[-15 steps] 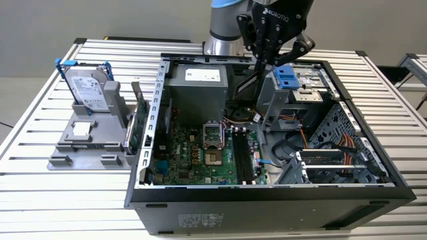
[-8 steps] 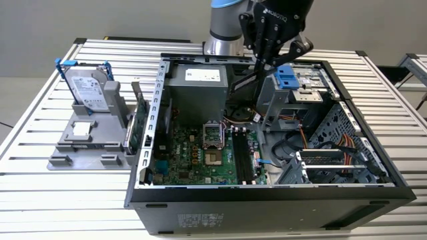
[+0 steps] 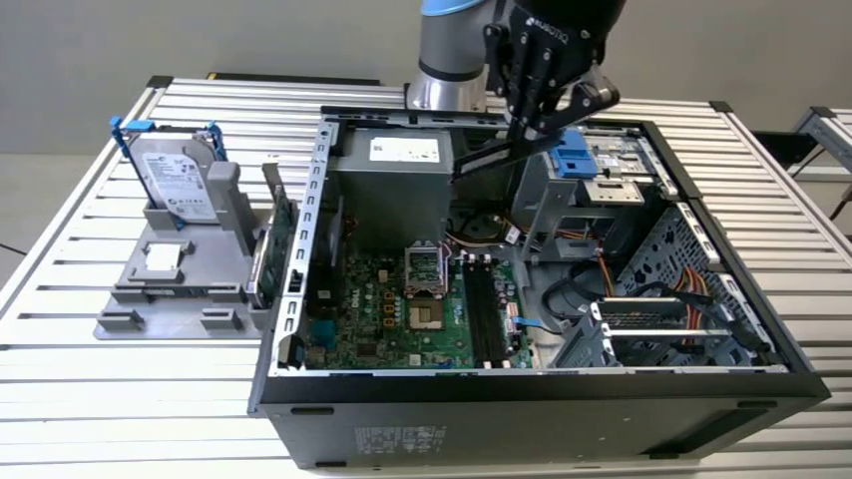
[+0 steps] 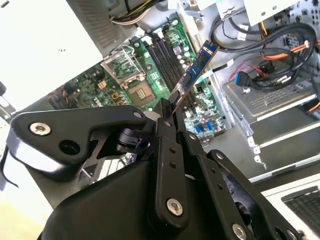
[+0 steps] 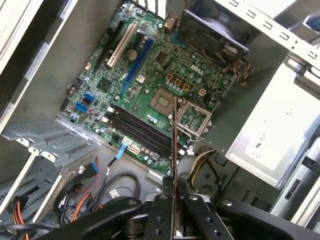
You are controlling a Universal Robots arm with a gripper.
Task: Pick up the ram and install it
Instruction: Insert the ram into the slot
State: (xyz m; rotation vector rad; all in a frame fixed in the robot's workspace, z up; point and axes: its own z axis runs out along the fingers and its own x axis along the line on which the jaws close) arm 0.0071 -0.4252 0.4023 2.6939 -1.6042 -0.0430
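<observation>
The black end effector (image 3: pixel 540 128) was clamped near the middle of the long, thin, dark blue-green ram stick (image 4: pixel 194 70), holding it in the air over the open black computer case (image 3: pixel 533 399), upper middle of the exterior view. The stick stuck out on both sides of the fingertips. The black memory slots (image 5: pixel 142 127) lay below, well apart, and their long axis looked set at an angle to the stick's.
</observation>
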